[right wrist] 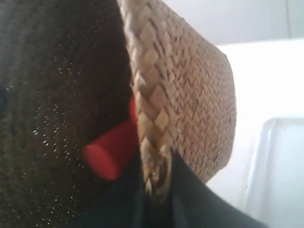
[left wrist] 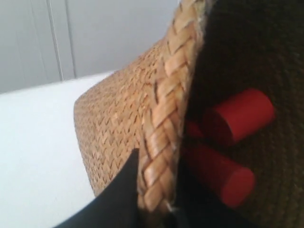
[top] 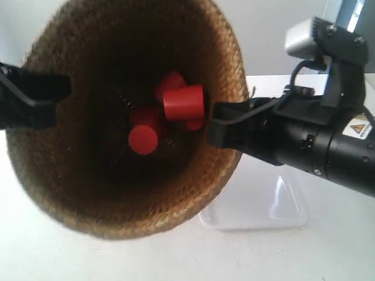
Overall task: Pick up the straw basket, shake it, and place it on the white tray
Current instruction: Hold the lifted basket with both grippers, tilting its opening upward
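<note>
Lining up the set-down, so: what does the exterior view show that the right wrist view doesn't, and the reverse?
Exterior only: the gripper at that view's left on the opposite rim, and several red cylinders. Right wrist only: the right gripper pinching the straw basket rim, close up. Both: the basket, a red cylinder, and the white tray beside it.

straw basket [top: 176, 205]: tan-brown, braided herringbone weave, dark inside | cylinders [top: 183, 103]: red | white tray [top: 281, 202]: glossy white
</note>
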Robot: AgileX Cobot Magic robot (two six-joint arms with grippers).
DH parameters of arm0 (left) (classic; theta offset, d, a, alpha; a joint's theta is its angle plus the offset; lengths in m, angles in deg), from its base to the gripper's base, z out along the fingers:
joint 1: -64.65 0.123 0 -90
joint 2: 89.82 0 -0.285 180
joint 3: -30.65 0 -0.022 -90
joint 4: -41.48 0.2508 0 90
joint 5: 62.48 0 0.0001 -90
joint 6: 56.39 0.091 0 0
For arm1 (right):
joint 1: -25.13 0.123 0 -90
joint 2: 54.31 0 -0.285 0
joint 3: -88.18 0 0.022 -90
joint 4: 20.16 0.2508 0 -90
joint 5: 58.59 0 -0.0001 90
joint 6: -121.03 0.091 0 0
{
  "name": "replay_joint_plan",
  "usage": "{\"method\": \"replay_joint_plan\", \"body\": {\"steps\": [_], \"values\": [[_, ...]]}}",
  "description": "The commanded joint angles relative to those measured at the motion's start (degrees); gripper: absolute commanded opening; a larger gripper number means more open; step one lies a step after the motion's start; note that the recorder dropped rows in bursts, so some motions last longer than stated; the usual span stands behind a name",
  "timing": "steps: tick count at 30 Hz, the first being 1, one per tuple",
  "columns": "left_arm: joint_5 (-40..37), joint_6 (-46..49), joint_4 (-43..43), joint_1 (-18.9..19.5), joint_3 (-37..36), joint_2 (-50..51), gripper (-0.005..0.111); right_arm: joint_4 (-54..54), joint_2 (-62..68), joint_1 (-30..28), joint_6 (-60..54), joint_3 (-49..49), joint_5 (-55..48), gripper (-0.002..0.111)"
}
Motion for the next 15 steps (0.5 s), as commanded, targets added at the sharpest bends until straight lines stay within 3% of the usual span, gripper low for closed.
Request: {"method": "replay_joint_plan", "body": {"steps": [1,6,8,11,15], "values": [[-8.7,5.2,5.4,-3.2,6.3,-7.7,0.0,-2.7,-7.5,2.9,-3.1,-6.2,-4.3,0.0],[-2.0,4.7,7.1,-1.7,1.1,-4.1,0.0,-2.0,-4.9,1.9,-11.9,-1.6,7.2,0.0],[-5.8,4.0,7.1,-1.7,1.0,-2.0,0.0,-0.8,-2.0,0.7,-13.7,-1.0,5.7,0.0],[-11.7,1.1,4.6,-2.5,4.9,-5.7,0.0,1.1,-6.7,1.3,-13.3,-4.7,-4.3,0.0],[-6.8,0.9,4.9,-2.5,4.2,-9.3,0.0,-1.1,-10.3,2.3,-15.5,-3.9,-2.4,0.0]]}}
